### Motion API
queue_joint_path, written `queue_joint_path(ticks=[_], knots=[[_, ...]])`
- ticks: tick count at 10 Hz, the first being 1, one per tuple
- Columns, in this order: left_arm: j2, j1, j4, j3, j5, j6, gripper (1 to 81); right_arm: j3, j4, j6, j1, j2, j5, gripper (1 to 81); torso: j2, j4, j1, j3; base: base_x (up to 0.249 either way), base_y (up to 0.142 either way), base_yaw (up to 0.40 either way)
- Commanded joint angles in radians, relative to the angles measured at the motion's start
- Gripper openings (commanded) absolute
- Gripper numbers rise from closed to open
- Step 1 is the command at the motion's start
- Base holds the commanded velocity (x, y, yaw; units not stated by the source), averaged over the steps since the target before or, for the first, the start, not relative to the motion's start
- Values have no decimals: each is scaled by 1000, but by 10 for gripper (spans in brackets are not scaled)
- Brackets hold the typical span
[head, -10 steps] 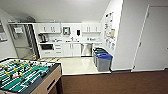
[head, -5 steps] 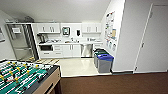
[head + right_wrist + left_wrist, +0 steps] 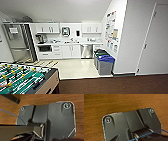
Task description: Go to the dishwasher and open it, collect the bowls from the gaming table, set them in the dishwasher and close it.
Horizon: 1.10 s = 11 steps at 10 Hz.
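Observation:
The dishwasher is a steel-fronted unit set under the counter of the kitchenette at the far end of the room, and its door is shut. It stands a good way ahead of me, across brown carpet and a pale floor. The bowls are out of view, and the gaming table is at the lower left. Both wrist views look down on my own dark plate above a brown wood-grained surface.
A green-field foosball table with rods stands close at the lower left. Grey bins with blue and green lids stand by the right wall, beside the dishwasher. A steel fridge is at the far left, and a white door at the right.
The whole head view has shifted a little, so the camera moved. The foosball table sits slightly lower in the picture and the kitchenette is slightly nearer. Nothing in the room has moved.

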Motion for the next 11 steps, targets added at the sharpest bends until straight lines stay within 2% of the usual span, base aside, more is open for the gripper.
queue_joint_path(ticks=[1, 11], knots=[[-7, -57, 1, 2, 39, 3, 811, 3, 0, -6, 55, -8, -48, 811, 0, 0, 0, 0, 224, 0, 0], [-7, -57, 1, 2, 39, 3, 811, 3, -1, -7, 55, -4, -48, 811, 0, 0, 0, 0, 256, 0, 0]])
